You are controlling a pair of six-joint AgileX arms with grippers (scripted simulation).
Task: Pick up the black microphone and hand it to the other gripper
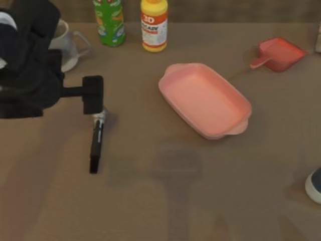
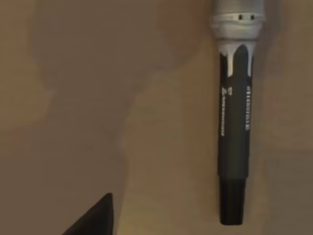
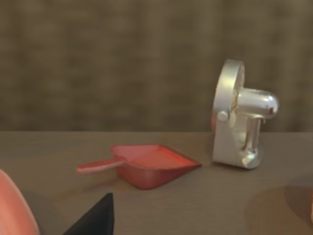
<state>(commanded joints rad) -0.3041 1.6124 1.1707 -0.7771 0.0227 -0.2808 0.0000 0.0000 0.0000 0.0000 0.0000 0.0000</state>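
Hovering at the table's (image 1: pixel 150 211) left side, my left gripper (image 1: pixel 93 94) sits up and to the left of the microphone's (image 1: pixel 96 142) head; I can't tell its finger spread. The microphone lies flat, handle toward the bare near edge. A pink dish (image 1: pixel 205 99) sits well to its right. My right arm is parked, barely in view.

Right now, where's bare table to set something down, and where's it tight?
Free: the whole near strip below the black microphone and pink baking dish, and the gap between those two. Crowded: the far edge, with grey mug, green bottle, yellow bottle and red scoop. The left gripper hangs to the left of the microphone's head.
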